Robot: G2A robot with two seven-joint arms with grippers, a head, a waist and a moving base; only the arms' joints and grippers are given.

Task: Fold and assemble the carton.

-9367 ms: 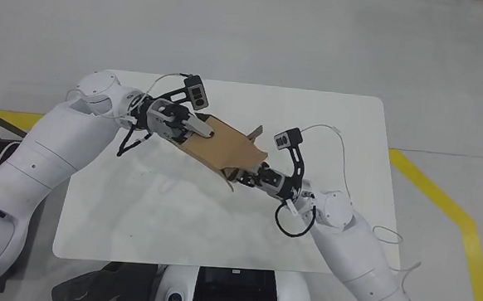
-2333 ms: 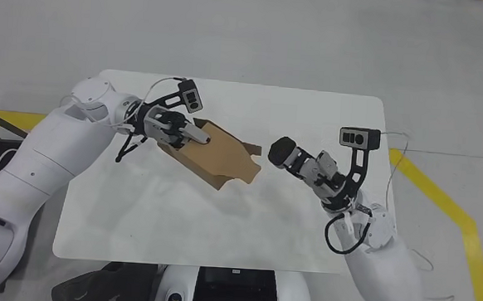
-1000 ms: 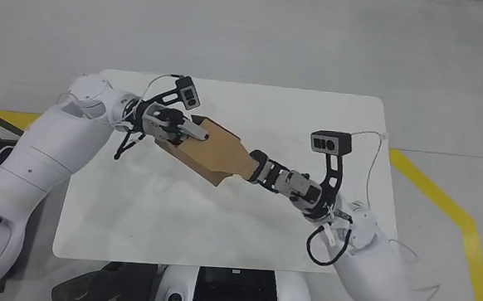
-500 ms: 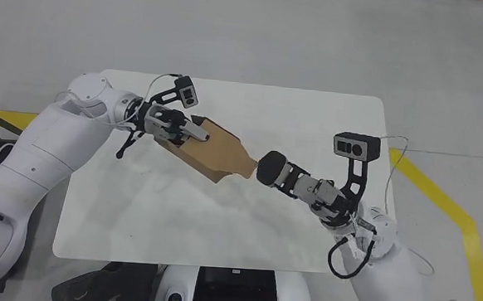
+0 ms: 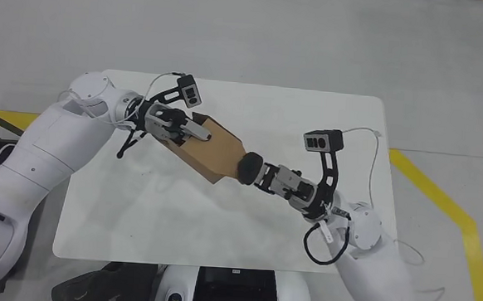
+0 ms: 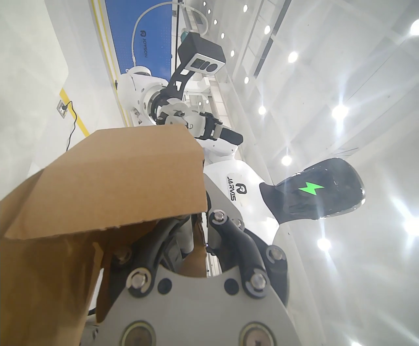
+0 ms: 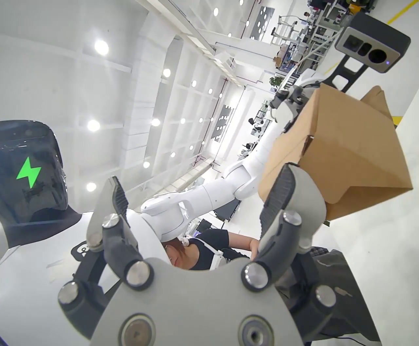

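I had the left gripper (image 5: 191, 131) clamped on the carton (image 5: 216, 151). The right gripper (image 5: 250, 168), fingers spread, sat at its other end.

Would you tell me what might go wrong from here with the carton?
1. The left claw grips the carton at one end only, so a push from the right claw at the far end may twist it or slip it loose.
2. The right claw is open, with one side against that end; it may skid off or dent the cardboard.
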